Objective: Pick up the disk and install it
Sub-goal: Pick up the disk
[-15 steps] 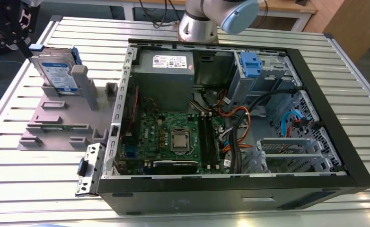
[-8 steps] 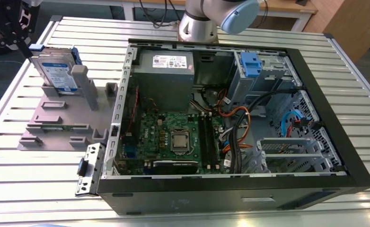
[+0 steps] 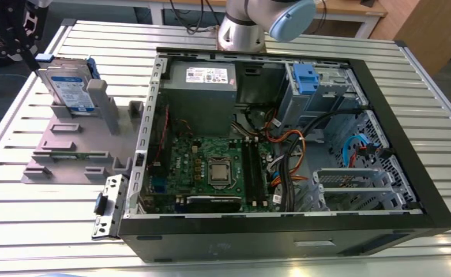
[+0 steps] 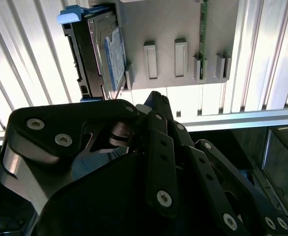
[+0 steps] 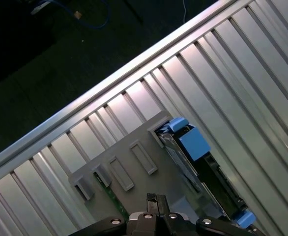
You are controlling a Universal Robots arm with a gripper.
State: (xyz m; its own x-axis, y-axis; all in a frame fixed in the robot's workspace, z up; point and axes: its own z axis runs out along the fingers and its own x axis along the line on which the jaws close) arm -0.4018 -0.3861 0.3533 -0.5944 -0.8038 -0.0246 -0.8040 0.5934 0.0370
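- The silver-grey, blue-bracketed disk (image 3: 66,85) stands on edge in a grey plastic rack (image 3: 68,147) on the ribbed metal worktop (image 3: 117,34).
- The black pincer (image 4: 156,98), closed and empty, hangs near, the disk ahead and offset sideways.

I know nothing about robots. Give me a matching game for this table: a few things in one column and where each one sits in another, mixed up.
Things
1. silver-grey hard drive in a bright blue plastic bracket
2. green circuit board
3. grey metal box with a white sticker
4. grey plastic rack

Places
A. on the ribbed metal table, at the exterior view's left of the open black computer case
B. flat on the case's floor
C. standing on edge in the rack
D. in the case's corner nearest the arm's base

Pairs: 1-C, 2-B, 3-D, 4-A
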